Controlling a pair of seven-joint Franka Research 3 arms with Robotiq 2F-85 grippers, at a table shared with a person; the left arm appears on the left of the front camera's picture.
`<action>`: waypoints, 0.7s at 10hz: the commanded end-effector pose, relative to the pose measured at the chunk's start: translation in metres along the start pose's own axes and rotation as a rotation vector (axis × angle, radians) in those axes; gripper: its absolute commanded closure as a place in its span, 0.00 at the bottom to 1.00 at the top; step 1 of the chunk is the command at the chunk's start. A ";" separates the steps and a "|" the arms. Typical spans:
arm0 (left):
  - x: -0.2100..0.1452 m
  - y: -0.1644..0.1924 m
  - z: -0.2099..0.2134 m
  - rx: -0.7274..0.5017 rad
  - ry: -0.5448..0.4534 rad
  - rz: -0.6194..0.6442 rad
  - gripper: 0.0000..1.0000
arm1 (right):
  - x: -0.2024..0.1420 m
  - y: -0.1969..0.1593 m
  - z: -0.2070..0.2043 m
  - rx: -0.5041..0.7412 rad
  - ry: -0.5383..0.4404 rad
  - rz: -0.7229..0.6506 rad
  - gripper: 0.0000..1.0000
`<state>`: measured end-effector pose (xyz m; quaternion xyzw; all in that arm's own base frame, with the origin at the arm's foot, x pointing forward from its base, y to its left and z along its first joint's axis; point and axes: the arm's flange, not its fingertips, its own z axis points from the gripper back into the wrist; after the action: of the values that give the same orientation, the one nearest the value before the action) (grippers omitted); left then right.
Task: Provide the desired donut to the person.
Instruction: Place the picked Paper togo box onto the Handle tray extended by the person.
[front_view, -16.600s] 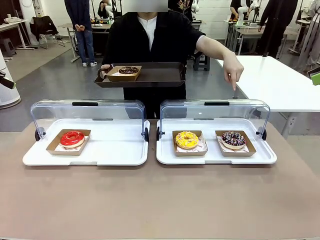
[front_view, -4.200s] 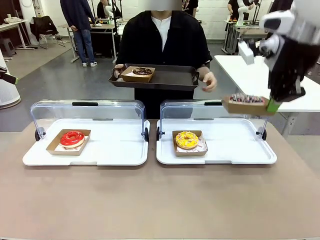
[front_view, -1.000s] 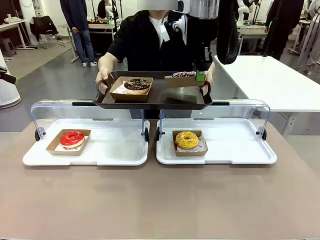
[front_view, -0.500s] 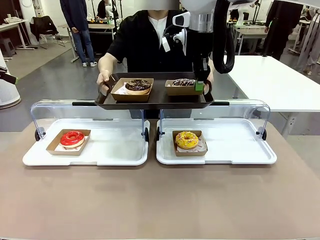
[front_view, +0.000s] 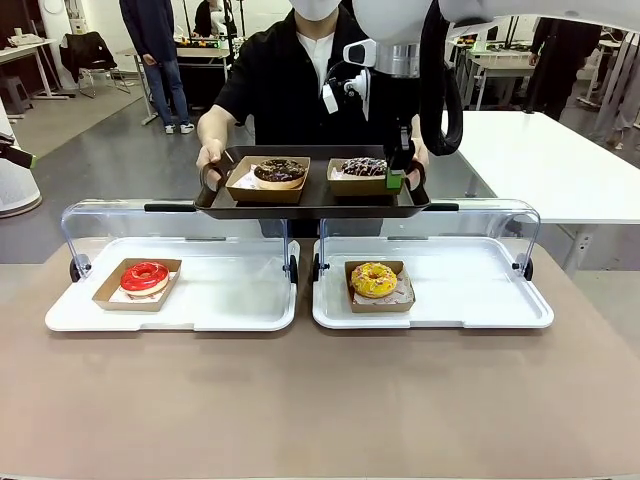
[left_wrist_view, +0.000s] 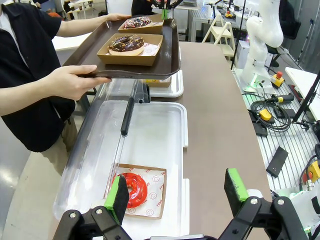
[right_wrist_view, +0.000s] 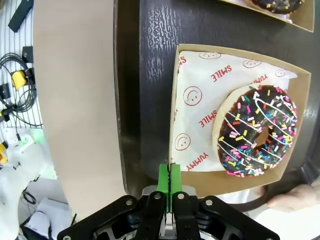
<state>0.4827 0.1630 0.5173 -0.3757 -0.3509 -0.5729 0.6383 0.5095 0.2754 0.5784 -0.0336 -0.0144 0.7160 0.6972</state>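
Sitting nearest on the table, two white trays (front_view: 480, 315) under clear hinged lids hold a red donut (front_view: 145, 276) and a yellow donut (front_view: 374, 279) in brown card boats. Beyond, the person (front_view: 290, 75) holds a dark tray (front_view: 312, 199) with a chocolate donut (front_view: 279, 171) and the sprinkled donut (right_wrist_view: 256, 131), whose paper reads "YUMMY SMILE". The right gripper (right_wrist_view: 168, 182) is clamped on that boat's (right_wrist_view: 175, 107) edge; the left gripper (left_wrist_view: 177, 194) hangs spread wide.
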 end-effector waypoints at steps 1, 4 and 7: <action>0.000 -0.001 0.001 0.004 -0.002 0.001 0.00 | 0.002 -0.001 0.002 0.014 -0.037 -0.007 0.39; 0.000 -0.001 0.001 0.004 -0.002 0.001 0.00 | 0.001 0.002 0.008 0.010 -0.047 -0.003 0.00; 0.000 -0.001 0.001 0.004 -0.002 0.001 0.00 | 0.001 0.002 0.011 0.010 -0.050 -0.002 0.00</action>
<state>0.4827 0.1630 0.5173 -0.3757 -0.3509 -0.5729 0.6383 0.5081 0.2780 0.5860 -0.0222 -0.0252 0.7151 0.6983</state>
